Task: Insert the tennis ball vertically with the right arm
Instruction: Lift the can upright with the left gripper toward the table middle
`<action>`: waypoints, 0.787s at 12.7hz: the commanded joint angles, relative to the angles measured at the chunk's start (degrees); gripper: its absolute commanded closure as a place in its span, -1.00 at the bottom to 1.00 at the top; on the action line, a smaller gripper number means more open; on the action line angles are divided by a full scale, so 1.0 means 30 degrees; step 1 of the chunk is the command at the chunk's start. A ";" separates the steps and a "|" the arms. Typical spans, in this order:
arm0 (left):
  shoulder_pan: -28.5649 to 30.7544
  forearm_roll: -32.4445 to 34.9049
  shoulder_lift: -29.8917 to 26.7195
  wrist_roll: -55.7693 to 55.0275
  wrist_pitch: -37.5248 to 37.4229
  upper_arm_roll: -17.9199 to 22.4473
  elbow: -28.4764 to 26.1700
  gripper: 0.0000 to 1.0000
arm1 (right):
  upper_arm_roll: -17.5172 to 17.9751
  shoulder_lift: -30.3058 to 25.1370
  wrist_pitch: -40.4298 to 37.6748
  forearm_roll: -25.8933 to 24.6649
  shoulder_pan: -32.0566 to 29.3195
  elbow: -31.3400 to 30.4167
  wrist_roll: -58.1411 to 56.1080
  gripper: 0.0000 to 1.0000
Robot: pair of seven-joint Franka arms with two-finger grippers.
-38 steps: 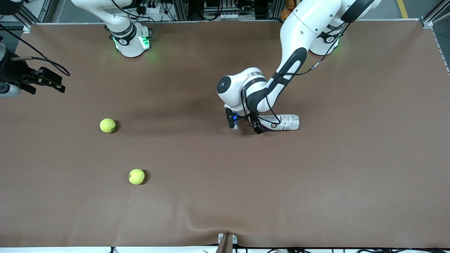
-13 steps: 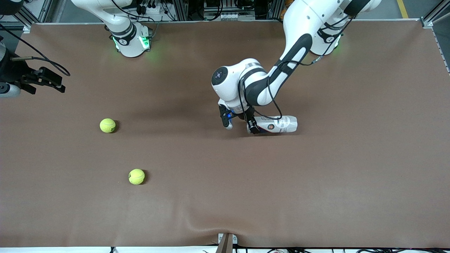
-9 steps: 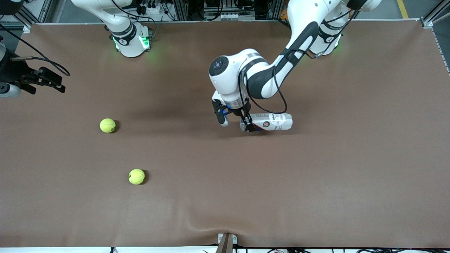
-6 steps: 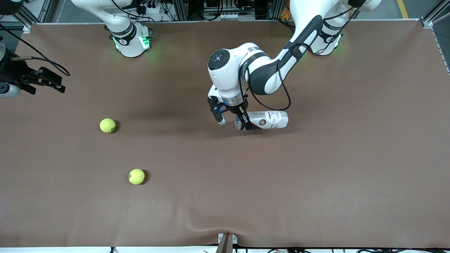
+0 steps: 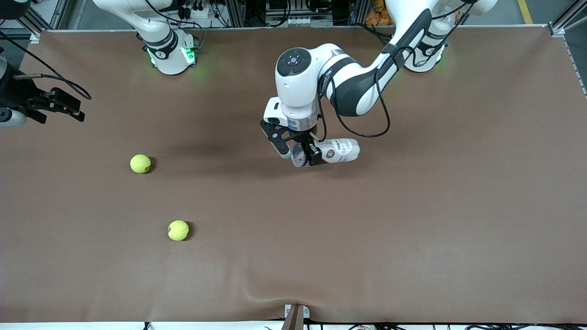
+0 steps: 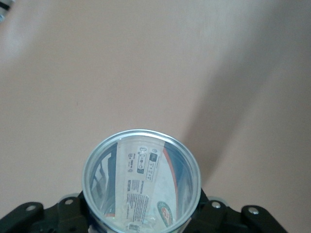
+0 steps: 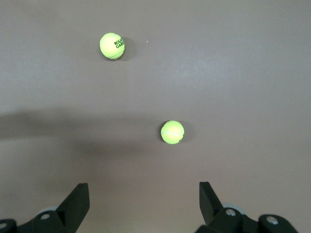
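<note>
Two yellow-green tennis balls lie on the brown table; one is farther from the front camera than the other. My left gripper is shut on a clear plastic ball can near its open mouth and holds it tilted above the middle of the table. In the left wrist view the can's round rim faces the camera and nothing is inside. My right gripper waits open and empty in the air, over the table at the right arm's end.
The brown mat covers the whole table and has a raised wrinkle at its front edge. A small bracket sticks out at the middle of that edge. Both arm bases stand along the back edge.
The left arm has raised the can off the table, carried it toward the right arm's end and tipped its mouth upward. The right arm and both balls have not moved.
</note>
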 commanded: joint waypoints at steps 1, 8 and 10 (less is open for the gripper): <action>0.0095 -0.0615 -0.0239 -0.1539 0.1923 0.0068 -0.0114 -0.46 | -0.0037 -0.0231 0.0138 0.0080 0.0008 -0.0100 -0.0204 -1.00; 0.0356 -0.1788 0.0024 -0.4646 0.9157 0.0127 -0.0261 -0.46 | -0.0037 -0.0231 0.0138 0.0021 0.0096 -0.0070 -0.0262 -1.00; 0.0358 -0.1788 0.0286 -0.5700 1.1499 0.0127 -0.0494 -0.46 | -0.0037 -0.0231 0.0138 0.0021 0.0125 -0.0070 -0.0262 -1.00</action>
